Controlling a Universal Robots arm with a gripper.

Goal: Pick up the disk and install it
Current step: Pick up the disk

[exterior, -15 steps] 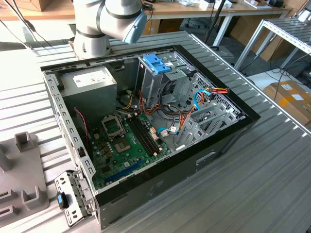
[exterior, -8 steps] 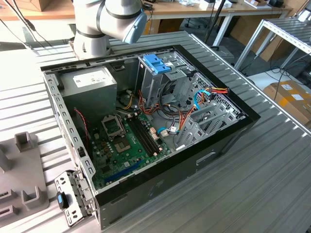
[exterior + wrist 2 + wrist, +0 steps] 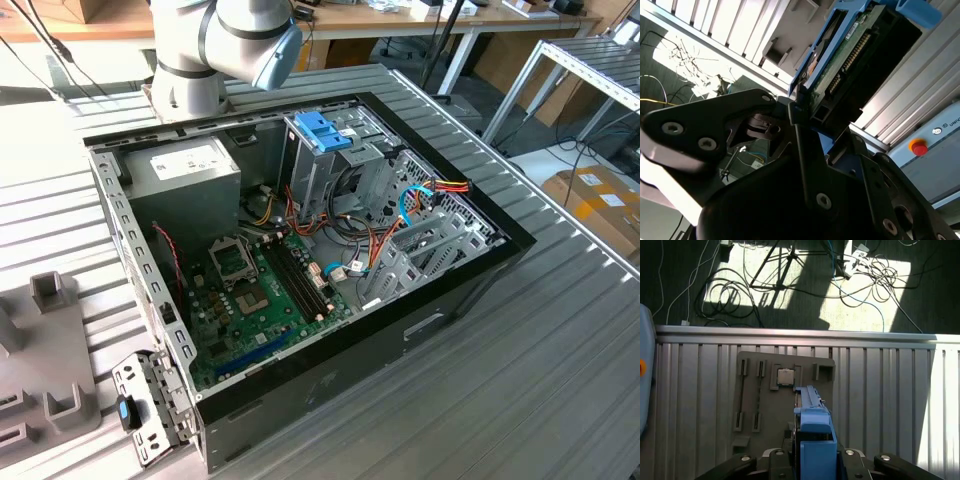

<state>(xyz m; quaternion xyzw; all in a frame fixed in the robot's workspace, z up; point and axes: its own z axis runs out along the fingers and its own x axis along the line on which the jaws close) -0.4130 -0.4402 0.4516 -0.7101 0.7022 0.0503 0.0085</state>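
Above the tray, the gripper clamps the disk edge-on, likely to suit the case at the exterior view's centre.

Blue-railed disk — in the hand

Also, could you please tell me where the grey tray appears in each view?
Exterior view: the grey tray at the exterior view's lower left, beside the computer case.
First wrist view: the grey tray lies behind the disk.
Second wrist view: the grey tray lies behind the disk.
Shared landmark: the ribbed metal table under the grey tray.
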